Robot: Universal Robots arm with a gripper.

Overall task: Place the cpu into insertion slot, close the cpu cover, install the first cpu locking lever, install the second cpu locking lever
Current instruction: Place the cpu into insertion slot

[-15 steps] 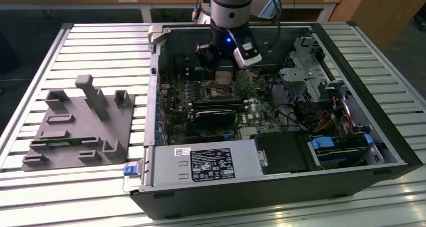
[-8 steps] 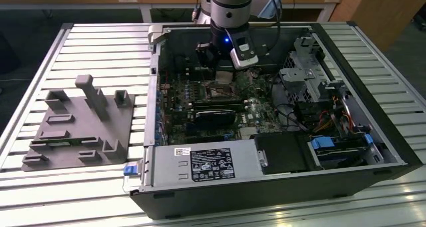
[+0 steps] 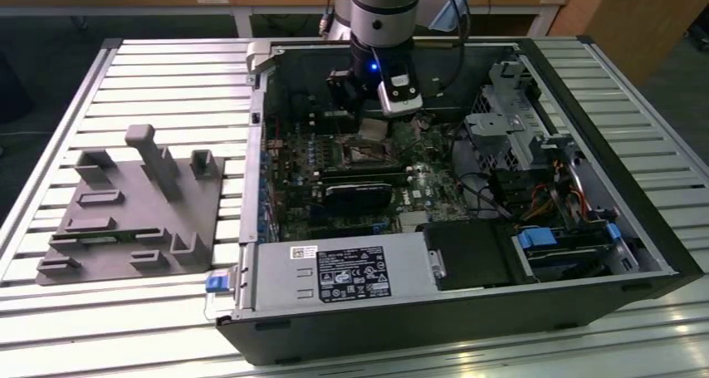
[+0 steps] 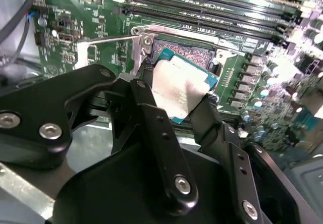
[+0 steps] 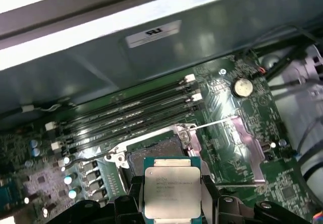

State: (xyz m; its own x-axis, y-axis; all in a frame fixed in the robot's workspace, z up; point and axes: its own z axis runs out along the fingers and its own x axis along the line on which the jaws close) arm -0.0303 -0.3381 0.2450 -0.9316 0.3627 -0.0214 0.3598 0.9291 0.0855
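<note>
My gripper (image 3: 374,119) hangs inside the open computer case, shut on the cpu (image 5: 171,190), a flat square chip with a dull grey top and green edge. In both wrist views the black fingers (image 4: 146,114) pinch the cpu (image 4: 180,89) on two opposite sides. It is held tilted, a little above the insertion slot (image 4: 184,51), whose dark centre is uncovered. In the exterior view the insertion slot (image 3: 366,152) lies just in front of the gripper. A silver plate that looks like the cpu cover (image 5: 243,142) stands swung open beside the socket. A thin locking lever (image 5: 217,124) sticks out, unlatched.
Long black memory slots (image 5: 131,117) run beside the socket, and a coin cell (image 5: 244,87) sits on the green board. The case holds a power supply (image 3: 332,274), a black card (image 3: 360,187) and a drive cage (image 3: 519,120). A grey fixture block (image 3: 133,203) stands at the exterior view's left.
</note>
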